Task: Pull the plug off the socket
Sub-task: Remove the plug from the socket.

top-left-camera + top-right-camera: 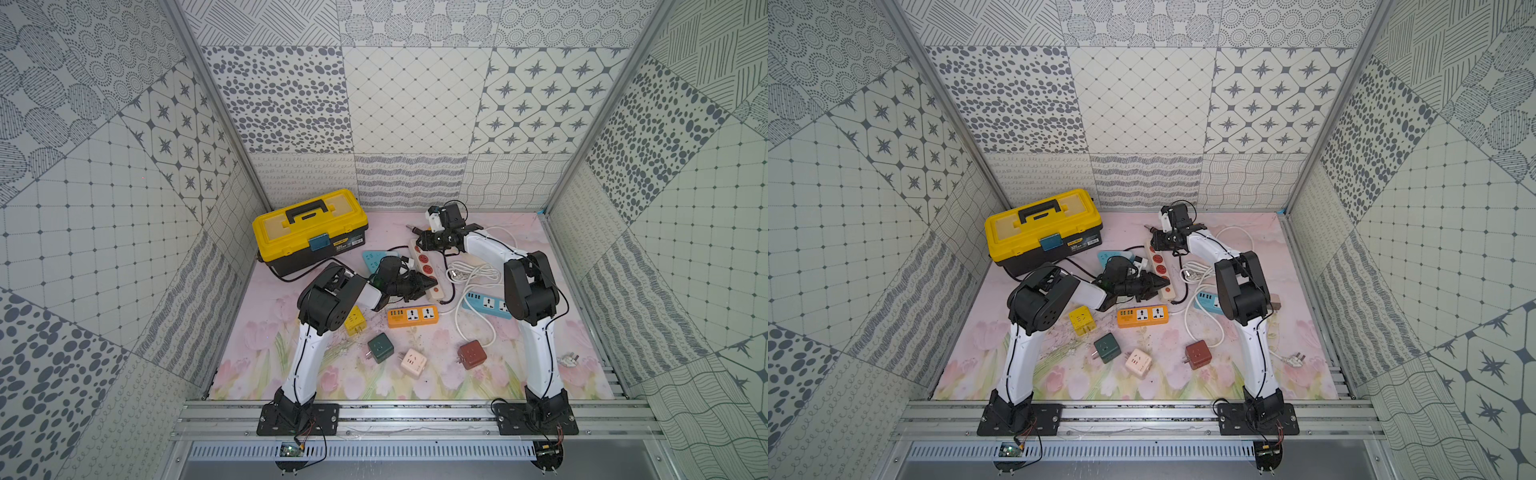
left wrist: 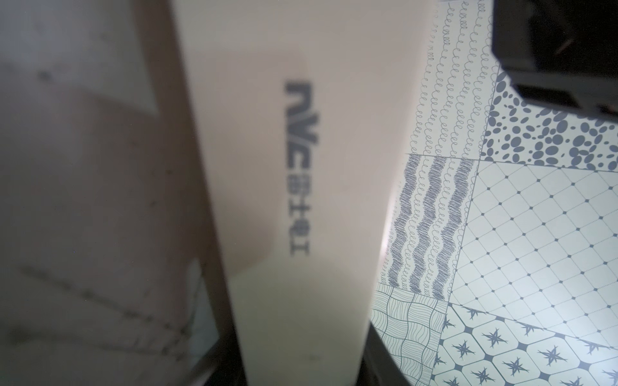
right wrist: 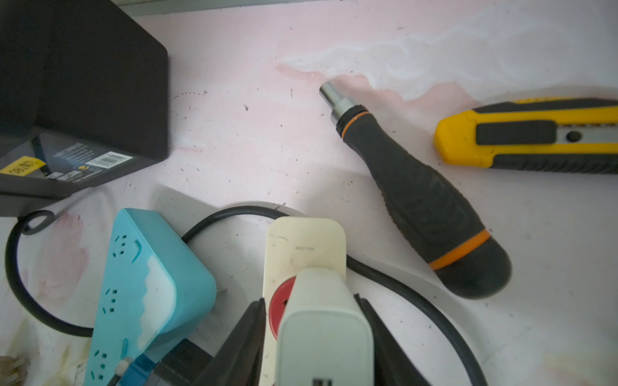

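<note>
Near closed yellow toolbox [image 1: 309, 230], beige strip [image 1: 424, 264]

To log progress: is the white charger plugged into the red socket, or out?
Plugged in: the white charger sits on the red socket of the power strip; no pins show.

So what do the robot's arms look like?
Two matching arms: the left arm and right arm have smooth white tubes joined by chunky black joints. Thin black cables run along them. Each stands on a black plate and ends in black wedge-shaped fingers.
</note>
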### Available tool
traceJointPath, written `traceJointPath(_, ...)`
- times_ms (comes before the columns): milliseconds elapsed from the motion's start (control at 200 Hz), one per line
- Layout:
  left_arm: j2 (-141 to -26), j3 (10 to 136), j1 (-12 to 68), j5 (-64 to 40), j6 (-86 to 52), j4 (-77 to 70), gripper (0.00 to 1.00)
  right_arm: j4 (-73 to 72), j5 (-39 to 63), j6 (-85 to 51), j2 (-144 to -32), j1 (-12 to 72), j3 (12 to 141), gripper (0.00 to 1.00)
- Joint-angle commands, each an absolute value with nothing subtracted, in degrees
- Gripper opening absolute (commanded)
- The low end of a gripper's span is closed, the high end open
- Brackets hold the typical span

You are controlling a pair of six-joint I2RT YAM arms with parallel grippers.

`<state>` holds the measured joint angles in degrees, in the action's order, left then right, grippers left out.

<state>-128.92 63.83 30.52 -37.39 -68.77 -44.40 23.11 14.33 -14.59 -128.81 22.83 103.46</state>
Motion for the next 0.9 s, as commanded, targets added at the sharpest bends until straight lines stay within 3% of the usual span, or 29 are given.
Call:
traceJointPath(0,-129.4,63.2,30.6,-35.9,-68.1,-32.5,0.0,25.9,13.3,-14.4,-130.8,23.1,106.5,0.42)
traceJointPath(145,-129.5,62.9,30.7,-35.6,-68.3,-32.8,0.0,28.2,13.5,-14.0,-131.2,23.2,108.7,0.31)
traceJointPath(270,-129.4,61.9,30.7,-34.9,-69.3,-33.9,0.0,27.8,15.1,-14.3,-130.4,23.2,109.4,0.0)
traceJointPath(700,-130.3,59.8,30.7,-32.0,-71.6,-34.7,0.0,16.8,22.8,-23.4,-125.9,20.9,106.4,0.0)
traceJointPath(896,-130.6,59.3,30.7,-31.6,-72.8,-34.6,0.0,16.3,17.8,-21.9,-123.0,20.8,105.0,0.0)
